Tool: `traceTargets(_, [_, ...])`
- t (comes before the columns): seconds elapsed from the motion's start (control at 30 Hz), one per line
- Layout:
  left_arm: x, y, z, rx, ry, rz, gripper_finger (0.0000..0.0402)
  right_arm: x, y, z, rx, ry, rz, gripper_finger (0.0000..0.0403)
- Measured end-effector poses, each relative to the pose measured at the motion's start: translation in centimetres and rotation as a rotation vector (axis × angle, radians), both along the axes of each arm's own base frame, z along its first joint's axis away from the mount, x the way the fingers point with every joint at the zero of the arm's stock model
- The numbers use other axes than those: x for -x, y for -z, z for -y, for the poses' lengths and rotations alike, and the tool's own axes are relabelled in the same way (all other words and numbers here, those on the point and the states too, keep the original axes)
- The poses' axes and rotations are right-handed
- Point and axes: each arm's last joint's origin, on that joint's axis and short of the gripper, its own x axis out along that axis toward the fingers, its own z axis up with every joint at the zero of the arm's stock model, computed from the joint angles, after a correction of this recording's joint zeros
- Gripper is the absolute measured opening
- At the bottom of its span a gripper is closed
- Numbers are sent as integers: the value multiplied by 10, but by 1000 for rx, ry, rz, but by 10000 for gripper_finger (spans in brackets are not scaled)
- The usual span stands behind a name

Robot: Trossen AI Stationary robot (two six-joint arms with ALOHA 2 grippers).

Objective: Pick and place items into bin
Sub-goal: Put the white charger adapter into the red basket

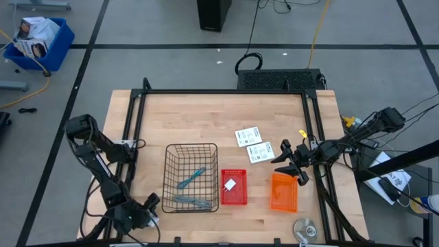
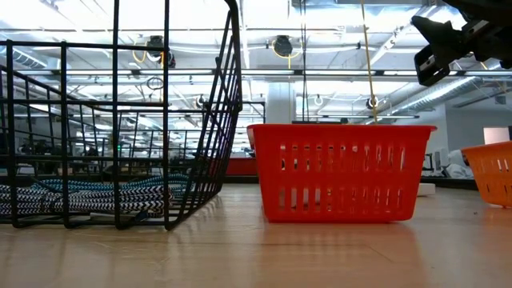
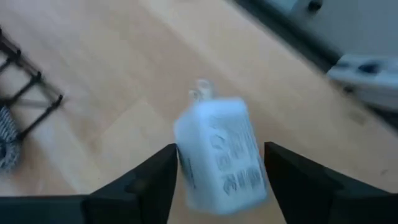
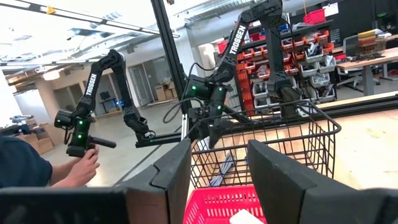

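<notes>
Silver disc (image 1: 305, 228) near orange bin (image 1: 283, 191).

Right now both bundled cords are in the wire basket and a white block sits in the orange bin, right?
Not quite: the white block sits in the red bin, not the orange bin, as the high view shows. Both bundled cords are in the wire basket.

Both arms are dark, nearly black, built of slim tube links joined by thick rounded joints. Thin black cables loop along the left arm (image 1: 92, 154) and trail off the right arm (image 1: 357, 137) toward the bench edge. The left pincer (image 3: 217, 180) has two broad, dark, wedge-shaped fingers with flat inner faces. The right pincer (image 4: 217, 180) has matching dark fingers with angular, faceted outer sides. White TROSSEN lettering can be made out on the left arm.
</notes>
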Motion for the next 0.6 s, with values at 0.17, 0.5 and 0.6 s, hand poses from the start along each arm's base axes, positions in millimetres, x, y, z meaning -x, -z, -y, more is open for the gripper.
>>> traceTargets(0.17, [2, 6, -4, 36, 5, 7, 273, 0, 0, 0, -1, 0, 1, 153])
traceTargets(0.5, [6, 28, -15, 182, -17, 81, 257, 0, 0, 0, 0, 0, 0, 153])
traceTargets(0.6, [6, 28, -16, 194, -19, 89, 233, 0, 0, 0, -1, 0, 1, 153])
